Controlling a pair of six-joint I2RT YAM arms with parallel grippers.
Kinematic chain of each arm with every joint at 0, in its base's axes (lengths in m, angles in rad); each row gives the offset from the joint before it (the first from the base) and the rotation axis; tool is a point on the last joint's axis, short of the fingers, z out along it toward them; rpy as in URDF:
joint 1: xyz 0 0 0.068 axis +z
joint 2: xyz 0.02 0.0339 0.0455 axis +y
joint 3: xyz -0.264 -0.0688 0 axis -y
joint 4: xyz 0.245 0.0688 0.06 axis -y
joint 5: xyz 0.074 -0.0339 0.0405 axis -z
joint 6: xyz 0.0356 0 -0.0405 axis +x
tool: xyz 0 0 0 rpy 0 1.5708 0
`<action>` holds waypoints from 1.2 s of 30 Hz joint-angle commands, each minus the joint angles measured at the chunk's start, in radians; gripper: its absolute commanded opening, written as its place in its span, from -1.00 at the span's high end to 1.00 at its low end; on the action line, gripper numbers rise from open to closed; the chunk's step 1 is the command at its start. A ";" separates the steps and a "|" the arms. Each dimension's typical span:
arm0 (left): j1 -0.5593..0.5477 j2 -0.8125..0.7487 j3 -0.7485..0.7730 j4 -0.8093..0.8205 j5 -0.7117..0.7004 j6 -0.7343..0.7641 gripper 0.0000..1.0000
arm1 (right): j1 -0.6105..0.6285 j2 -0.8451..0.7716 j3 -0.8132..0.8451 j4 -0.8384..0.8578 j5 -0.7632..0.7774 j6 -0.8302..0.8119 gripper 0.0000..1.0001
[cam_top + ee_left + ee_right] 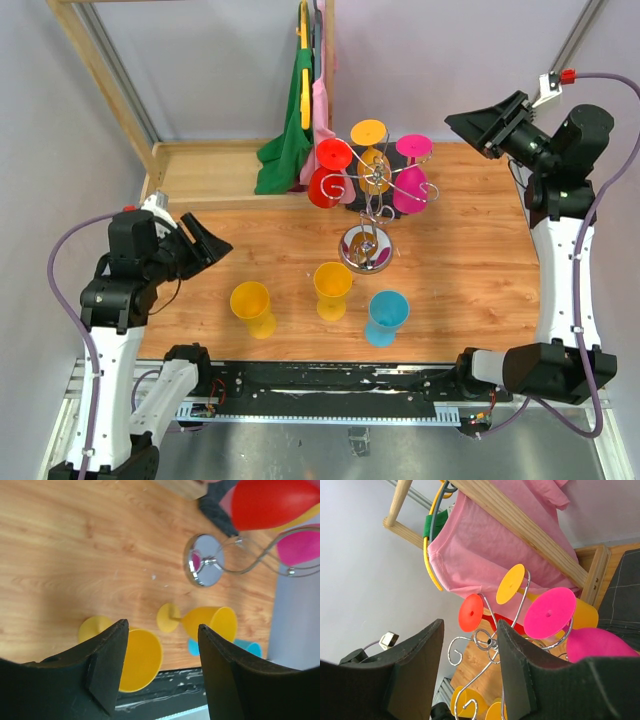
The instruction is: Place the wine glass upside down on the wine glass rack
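The chrome wine glass rack [368,215] stands at the table's middle back on its round base [366,250]. A red [328,172], a yellow [370,150] and a pink glass [412,178] hang on it upside down. Three glasses stand upright in front: yellow [252,308], yellow-orange [332,290] and blue [386,317]. My left gripper [215,243] is open and empty, left of and above the yellow glass [140,660]. My right gripper [470,125] is open and empty, raised to the right of the rack [490,640].
A wooden garment frame [110,90] stands at the back with green [290,140] and pink [322,115] clothes hanging. A dark cloth [350,200] lies behind the rack. The arms' black rail [330,380] runs along the near edge.
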 commanded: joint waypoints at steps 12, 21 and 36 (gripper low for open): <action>-0.075 0.008 -0.056 -0.293 -0.122 0.106 -0.23 | 0.015 -0.056 -0.056 0.035 -0.014 -0.008 0.01; -0.157 0.074 -0.047 -0.320 -0.132 0.129 -0.23 | 0.013 -0.059 -0.112 0.061 -0.017 -0.012 0.01; -0.225 0.170 -0.059 -0.310 -0.224 0.147 -0.19 | 0.006 -0.057 -0.159 0.110 -0.020 0.006 0.00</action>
